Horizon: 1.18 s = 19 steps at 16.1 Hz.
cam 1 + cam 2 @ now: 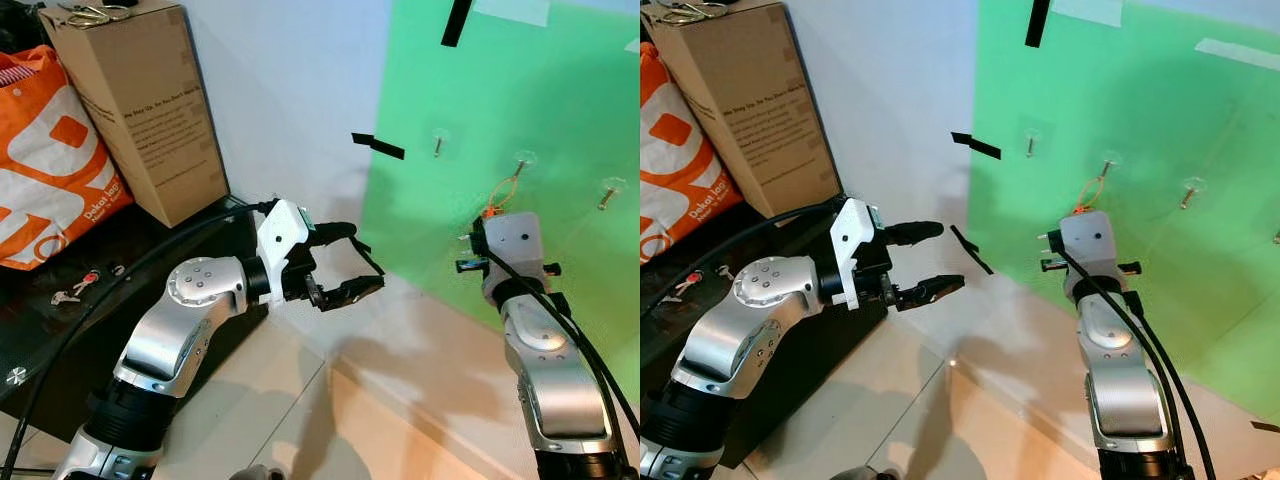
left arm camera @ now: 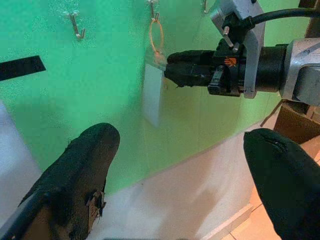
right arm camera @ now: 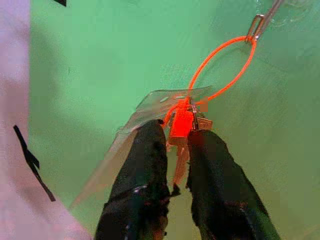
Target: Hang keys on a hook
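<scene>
Two arms face your green wall: the right gripper is up at the middle hook, and the left gripper hangs wide open and empty. Left wrist view: the orange loop sits over that hook. Right wrist view: fingers pinch the keys, probably steadying them before letting go.

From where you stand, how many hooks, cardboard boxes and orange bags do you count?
Hooks, plainly seen on the green wall: 3
Cardboard box: 1
Orange bag: 1
Total: 5
</scene>
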Available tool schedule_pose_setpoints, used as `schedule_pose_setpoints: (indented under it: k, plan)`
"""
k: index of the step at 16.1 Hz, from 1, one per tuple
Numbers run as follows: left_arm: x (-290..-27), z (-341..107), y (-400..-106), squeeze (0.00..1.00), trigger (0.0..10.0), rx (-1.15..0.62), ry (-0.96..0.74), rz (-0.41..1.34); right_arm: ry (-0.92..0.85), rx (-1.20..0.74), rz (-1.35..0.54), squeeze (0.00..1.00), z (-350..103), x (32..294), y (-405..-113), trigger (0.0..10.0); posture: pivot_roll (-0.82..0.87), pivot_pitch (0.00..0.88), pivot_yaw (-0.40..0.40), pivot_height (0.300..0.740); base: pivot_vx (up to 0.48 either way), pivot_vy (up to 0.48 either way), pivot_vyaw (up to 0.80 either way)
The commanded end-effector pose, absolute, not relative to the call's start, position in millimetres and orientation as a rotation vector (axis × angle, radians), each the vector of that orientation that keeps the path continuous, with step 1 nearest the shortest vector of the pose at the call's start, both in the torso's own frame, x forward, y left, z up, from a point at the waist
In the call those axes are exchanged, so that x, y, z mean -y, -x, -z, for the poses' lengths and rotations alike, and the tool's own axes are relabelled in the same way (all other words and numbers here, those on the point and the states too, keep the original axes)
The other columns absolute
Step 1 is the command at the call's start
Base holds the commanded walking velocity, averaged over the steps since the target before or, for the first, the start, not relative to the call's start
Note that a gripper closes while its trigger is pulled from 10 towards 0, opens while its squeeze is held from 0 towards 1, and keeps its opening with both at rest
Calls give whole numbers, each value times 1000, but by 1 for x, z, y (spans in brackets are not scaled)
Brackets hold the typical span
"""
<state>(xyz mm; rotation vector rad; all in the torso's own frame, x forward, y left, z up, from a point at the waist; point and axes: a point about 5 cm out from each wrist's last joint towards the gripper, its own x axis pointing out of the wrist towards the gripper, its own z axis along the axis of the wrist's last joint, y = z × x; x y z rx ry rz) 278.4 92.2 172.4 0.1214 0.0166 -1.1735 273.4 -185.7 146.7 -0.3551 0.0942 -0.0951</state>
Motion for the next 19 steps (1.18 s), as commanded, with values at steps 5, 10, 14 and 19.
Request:
schedule_pose_setpoints:
  k: [5,10,14,19]
  plan:
    - [-93,-175,-280,0,10000,-1,-117,1149,297,-92,88,1000,-143,186,-268,10000,-141,0,35,732,0,0,0]
    - [-109,-163,-290,0,10000,-14,-208,941,236,-117,40,1000,-127,183,-255,10000,-143,0,39,732,0,0,0]
    - [-141,-146,-286,0,10000,-41,-205,634,137,-119,-91,1000,-124,172,-249,10000,-135,0,27,732,0,0,200]
    - [-155,-137,-279,0,10000,-55,-228,471,-17,-55,-147,1000,-129,160,-254,10000,-109,0,2,732,0,0,770]
